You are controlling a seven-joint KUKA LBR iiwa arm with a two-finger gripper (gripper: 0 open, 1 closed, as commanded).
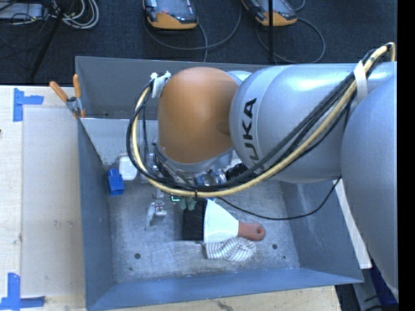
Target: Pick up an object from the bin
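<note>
1. Grey metal bin (pixel 214 289) on a pale tabletop (pixel 45 193), with dark floor and cables behind it. The arm (pixel 292 128) reaches in from the right, and its orange cover (pixel 194 118) hangs over the bin's middle.
2. The jaws sit under that cover, so I cannot tell whether they are apart or together, or whether anything is between them.
3. Nearest the wrist is the black bristle end of a brush, on the bin floor just in front of it. It looks dark, boxy and flat-topped.
4. The brush's white wedge-shaped body joins the bristles' right side. A reddish-brown rounded handle (pixel 251 232) pokes out beyond the wedge, and a striped cloth (pixel 230 250) is bunched in front of it.
5. A blue block (pixel 115 181) and a white piece (pixel 128 169) lie by the left wall, well apart from that cluster.
6. Likely risk: because the cluster's things touch, closing on the brush could also snag the soft cloth, dragging it along or spoiling the grip.
7. The brush's bristles may let it slip.
8. The looped cables (pixel 136 138) at the wrist hang near the bin's left slope and could brush it.
</note>
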